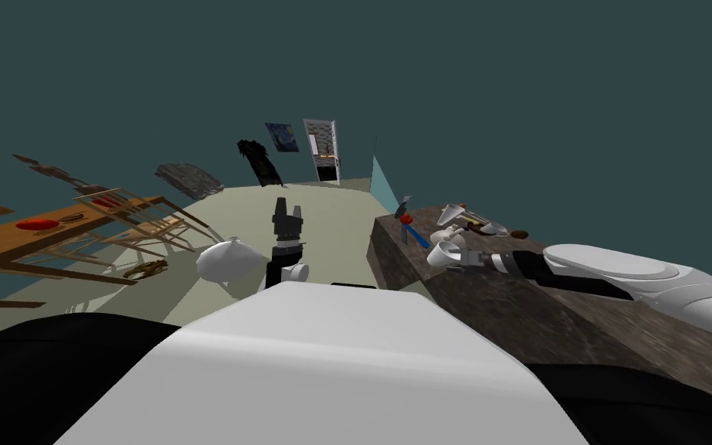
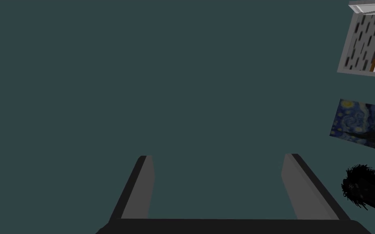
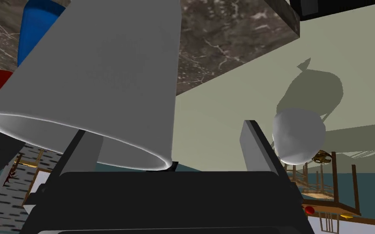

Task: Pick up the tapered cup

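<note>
Your right gripper [image 3: 168, 132] stands spread, holding nothing. One finger [image 3: 86, 151] is at the mouth of the tapered cup [image 3: 101, 69], which sits near the dark marbled counter's [image 3: 231, 36] edge. It looks light, stiff and smooth-walled — likely slippery — so pinch the wall squarely near the rim. Your left gripper [image 2: 217, 160] hangs open.
</note>
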Controlling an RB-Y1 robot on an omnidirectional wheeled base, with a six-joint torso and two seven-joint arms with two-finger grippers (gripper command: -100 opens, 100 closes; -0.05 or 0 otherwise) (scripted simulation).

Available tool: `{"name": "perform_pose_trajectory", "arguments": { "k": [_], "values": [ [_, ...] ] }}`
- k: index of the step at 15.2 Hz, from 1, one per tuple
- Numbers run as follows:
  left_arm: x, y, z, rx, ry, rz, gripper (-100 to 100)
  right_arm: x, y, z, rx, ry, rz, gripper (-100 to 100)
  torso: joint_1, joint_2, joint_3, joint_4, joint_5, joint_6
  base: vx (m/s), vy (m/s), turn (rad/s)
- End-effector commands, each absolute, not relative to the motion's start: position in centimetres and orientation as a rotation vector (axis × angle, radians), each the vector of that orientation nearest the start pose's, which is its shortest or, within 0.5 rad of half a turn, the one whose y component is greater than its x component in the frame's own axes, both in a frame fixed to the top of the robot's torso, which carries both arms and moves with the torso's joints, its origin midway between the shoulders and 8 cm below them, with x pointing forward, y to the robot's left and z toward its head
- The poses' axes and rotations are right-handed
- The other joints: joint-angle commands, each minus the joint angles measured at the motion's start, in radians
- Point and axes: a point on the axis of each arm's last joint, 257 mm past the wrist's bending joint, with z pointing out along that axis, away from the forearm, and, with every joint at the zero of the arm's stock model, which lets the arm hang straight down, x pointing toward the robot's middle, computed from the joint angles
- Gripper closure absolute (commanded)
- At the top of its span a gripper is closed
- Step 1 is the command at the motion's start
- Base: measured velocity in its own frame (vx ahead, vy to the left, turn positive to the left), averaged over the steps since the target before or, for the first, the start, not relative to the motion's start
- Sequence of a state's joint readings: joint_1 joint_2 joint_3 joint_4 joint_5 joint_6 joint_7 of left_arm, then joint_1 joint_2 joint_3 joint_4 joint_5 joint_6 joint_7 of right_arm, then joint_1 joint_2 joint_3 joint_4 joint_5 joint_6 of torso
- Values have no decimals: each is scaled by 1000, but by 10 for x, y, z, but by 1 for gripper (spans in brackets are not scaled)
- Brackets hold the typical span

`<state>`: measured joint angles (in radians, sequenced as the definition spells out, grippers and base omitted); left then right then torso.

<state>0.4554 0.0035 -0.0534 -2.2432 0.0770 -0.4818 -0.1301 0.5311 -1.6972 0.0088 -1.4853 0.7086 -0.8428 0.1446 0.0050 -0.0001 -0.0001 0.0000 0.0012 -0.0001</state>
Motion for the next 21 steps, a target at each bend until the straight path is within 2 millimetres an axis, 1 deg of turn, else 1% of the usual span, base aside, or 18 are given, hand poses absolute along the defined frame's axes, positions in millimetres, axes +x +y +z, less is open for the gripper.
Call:
{"name": "perform_pose_trajectory", "arguments": {
  "k": [1, 2, 4, 5, 8, 10, 11, 15, 16, 18, 20, 21],
  "values": [
    [359, 266, 19, -673, 617, -1297, 0, 307, -521, -222, -1351, 2273, 73, -100, 0, 0, 0, 0, 0, 0, -9, 54, 70],
    [359, 266, 19, -673, 617, -1297, 0, 307, -521, -222, -1353, 2273, 72, -100, 0, 0, 0, 0, 0, 0, -4, 51, 60],
    [359, 266, 19, -673, 617, -1297, 0, 297, -543, -220, -1435, 2326, 24, -100, 0, 0, 0, 0, 0, 0, 0, 62, 102],
    [359, 266, 19, -673, 617, -1297, 0, 297, -543, -220, -1435, 2326, 24, -100, 1, 0, 0, 0, 0, -1, 2, 60, 100],
    [359, 266, 19, -673, 617, -1297, 0, 285, -566, -216, -1520, 2383, -26, -100, 1, -1, 0, 0, 0, 0, 7, 64, 97],
    [359, 266, 19, -673, 617, -1297, 0, 285, -566, -216, -1520, 2383, -26, -100, 1, -1, -1, 0, 0, 0, 10, 45, 27],
    [359, 266, 19, -673, 617, -1297, 0, 281, -574, -215, -1549, 2403, -42, -100, -1, -1, 0, 0, 0, 0, 8, 33, 42],
    [359, 266, 19, -673, 617, -1297, 0, 281, -573, -215, -1548, 2401, -42, -100, -3, 0, 0, 0, -1, 0, 4, 15, 15],
    [359, 266, 19, -673, 617, -1297, 0, 271, -579, -227, -1531, 2413, -43, -100, -4, 0, 0, 0, -1, 0, 22, 12, 83],
    [359, 266, 19, -673, 617, -1297, 0, 267, -580, -232, -1525, 2417, -44, -100, -4, -1, -1, 0, -1, 0, 36, 16, 103],
    [359, 267, 19, -673, 617, -1297, 0, 267, -580, -232, -1525, 2417, -44, -100, -4, -2, -1, 0, -1, 0, 18, 7, 6],
    [359, 267, 19, -673, 617, -1297, 0, 261, -583, -240, -1515, 2423, -45, -100, -4, -1, -1, 0, -1, 0, 15, 4, 40]
  ]
}}
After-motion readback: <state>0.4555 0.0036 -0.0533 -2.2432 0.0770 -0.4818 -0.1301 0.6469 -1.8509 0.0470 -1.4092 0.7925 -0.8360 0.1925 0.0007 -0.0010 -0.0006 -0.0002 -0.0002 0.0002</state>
